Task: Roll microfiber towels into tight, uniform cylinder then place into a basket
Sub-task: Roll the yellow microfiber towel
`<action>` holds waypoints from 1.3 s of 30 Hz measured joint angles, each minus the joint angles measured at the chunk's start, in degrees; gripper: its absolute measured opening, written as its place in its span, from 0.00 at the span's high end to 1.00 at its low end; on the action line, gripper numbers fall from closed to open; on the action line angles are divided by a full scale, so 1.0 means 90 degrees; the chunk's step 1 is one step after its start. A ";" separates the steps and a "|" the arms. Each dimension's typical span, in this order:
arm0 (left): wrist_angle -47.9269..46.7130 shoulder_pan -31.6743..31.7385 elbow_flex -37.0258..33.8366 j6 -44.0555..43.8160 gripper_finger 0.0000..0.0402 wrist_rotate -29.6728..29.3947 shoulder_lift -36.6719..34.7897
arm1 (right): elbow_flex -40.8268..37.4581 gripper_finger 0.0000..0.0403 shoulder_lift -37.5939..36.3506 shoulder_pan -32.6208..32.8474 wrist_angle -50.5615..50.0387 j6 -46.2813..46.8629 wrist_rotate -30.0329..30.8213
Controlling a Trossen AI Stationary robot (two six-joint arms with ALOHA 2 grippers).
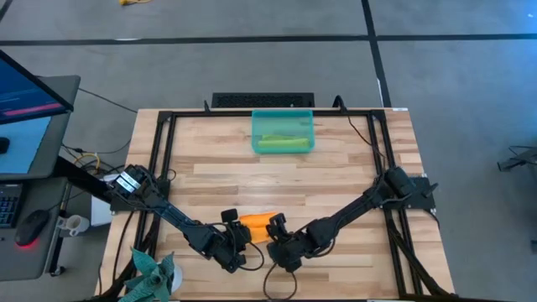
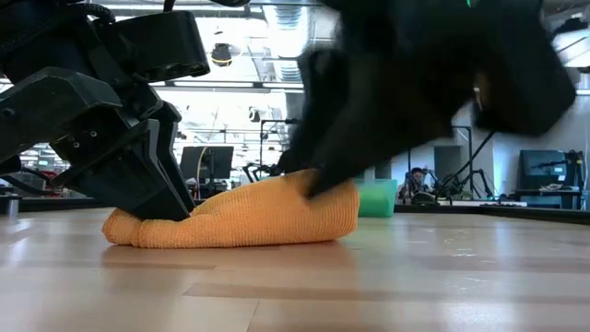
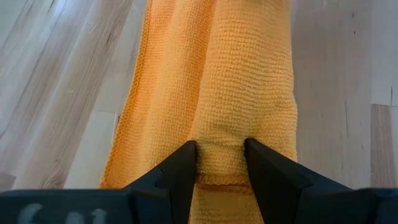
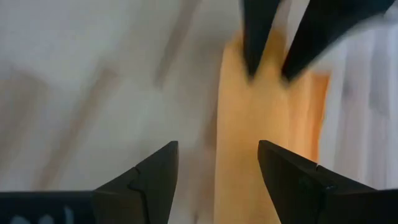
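Orange towel [image 1: 256, 223]: partly rolled, laid on the table [image 1: 352, 159] near its front edge. One end is pinched by the left gripper [image 3: 221, 163]. Right gripper [image 4: 217, 168]: fingers held apart at the other end. Green towel [image 1: 281, 143]: contained in the basket [image 1: 283, 118].

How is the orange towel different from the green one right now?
The orange towel lies on the bare table near the front edge; the green towel already sits inside the basket at the far side. The left pincer is pinching one end of the orange towel, and the right pincer stands open at its other end; nothing touches the green one. The green one looks rolled into a long bundle; the orange one is only partly rolled.
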 joint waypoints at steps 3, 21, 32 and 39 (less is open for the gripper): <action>-0.0012 -0.0005 0.0000 0.0000 0.66 0.0000 0.0000 | -0.0042 0.39 0.0280 -0.0055 -0.0213 0.0050 0.0203; -0.0024 -0.0002 0.0000 -0.0002 0.66 0.0005 0.0000 | 0.0001 0.39 0.0408 -0.0219 -0.0989 0.1235 0.0566; -0.0024 -0.0002 0.0000 -0.0004 0.66 0.0010 0.0000 | -0.0013 0.53 0.0403 -0.0429 -0.1115 0.1863 0.0175; -0.0032 -0.0002 0.0000 -0.0031 0.64 0.0010 0.0000 | -0.0034 0.78 0.0418 -0.0432 -0.0995 0.1855 0.0067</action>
